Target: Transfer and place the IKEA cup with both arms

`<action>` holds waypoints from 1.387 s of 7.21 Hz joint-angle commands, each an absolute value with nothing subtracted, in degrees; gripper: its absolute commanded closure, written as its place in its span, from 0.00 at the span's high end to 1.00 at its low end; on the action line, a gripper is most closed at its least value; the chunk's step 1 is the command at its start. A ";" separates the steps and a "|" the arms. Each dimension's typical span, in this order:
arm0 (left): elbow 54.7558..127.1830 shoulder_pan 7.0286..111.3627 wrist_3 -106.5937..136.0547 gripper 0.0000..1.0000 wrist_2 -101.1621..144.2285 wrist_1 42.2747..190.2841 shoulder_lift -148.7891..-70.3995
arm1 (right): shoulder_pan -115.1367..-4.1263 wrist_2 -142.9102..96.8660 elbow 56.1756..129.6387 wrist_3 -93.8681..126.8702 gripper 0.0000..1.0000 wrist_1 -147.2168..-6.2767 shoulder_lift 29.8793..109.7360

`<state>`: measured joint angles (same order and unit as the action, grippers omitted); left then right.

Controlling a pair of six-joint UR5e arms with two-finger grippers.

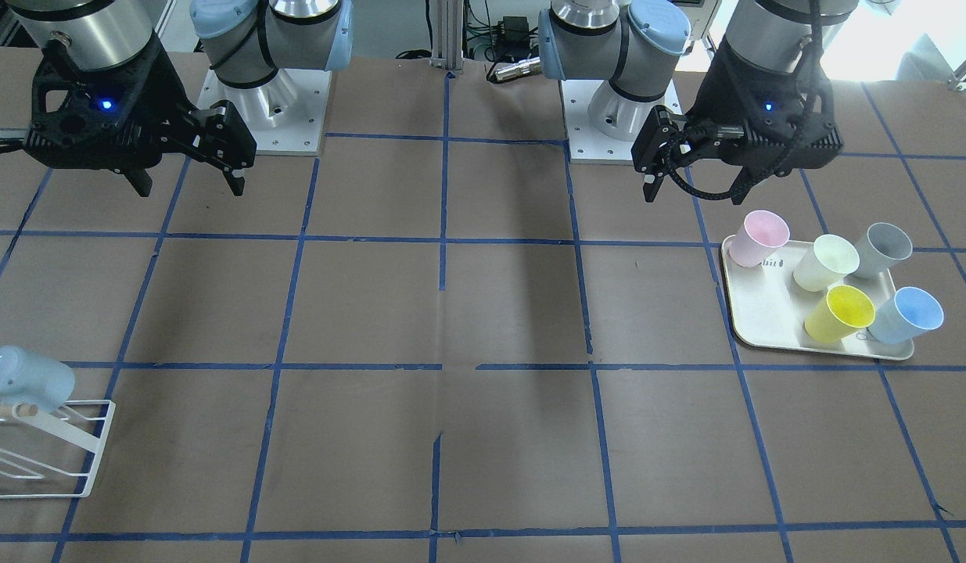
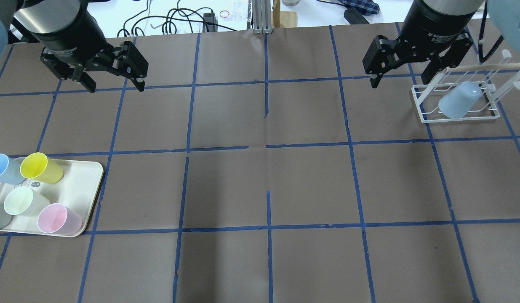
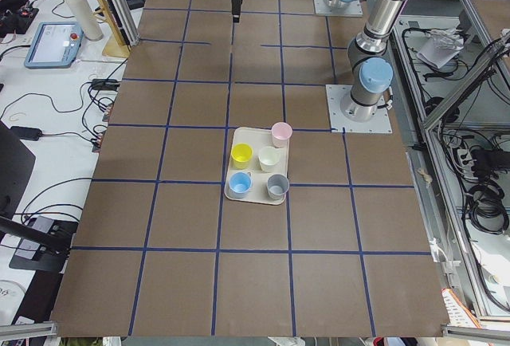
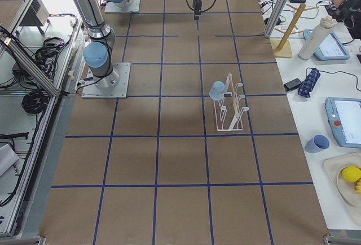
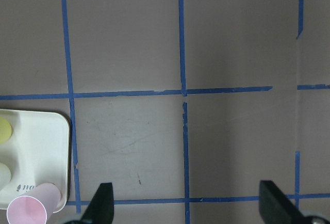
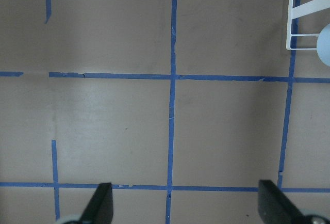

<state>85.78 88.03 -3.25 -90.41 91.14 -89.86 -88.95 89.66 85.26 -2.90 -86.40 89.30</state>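
A brown table [image 1: 514,313] has blue tape lines [image 1: 443,238] that make big squares. At the right of the front view sits a cream tray [image 1: 764,309]. Five cups stand on it, open side up. A pink cup [image 1: 758,238] is at the tray's upper left corner. A pale green cup [image 1: 825,263] is just beside a grey cup [image 1: 881,250] at the upper right. Below them, a yellow cup [image 1: 840,314] and a grey-blue cup [image 1: 906,316] with a blue inside stand side by side. A white wire rack [image 4: 230,109] stands near the middle of the right side view.

Sky-blue IKEA cup [image 2: 460,100] hung tilted on white wire rack [image 2: 418,104]
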 commanded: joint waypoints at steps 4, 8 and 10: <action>85.87 87.98 -3.25 1.00 -90.44 91.14 -89.65 | -88.95 89.74 85.17 -2.90 1.00 -86.40 89.30; 85.87 87.98 -3.25 1.00 -90.26 91.14 -89.74 | -87.63 89.74 84.73 -3.78 1.00 -86.40 89.12; 85.87 87.98 -3.25 1.00 -90.35 91.23 -89.56 | -82.91 89.65 84.46 -7.80 1.00 -86.40 89.21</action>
<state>85.86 87.98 -3.28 -90.33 91.16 -89.65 -85.91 89.71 84.65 -5.49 -86.40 89.16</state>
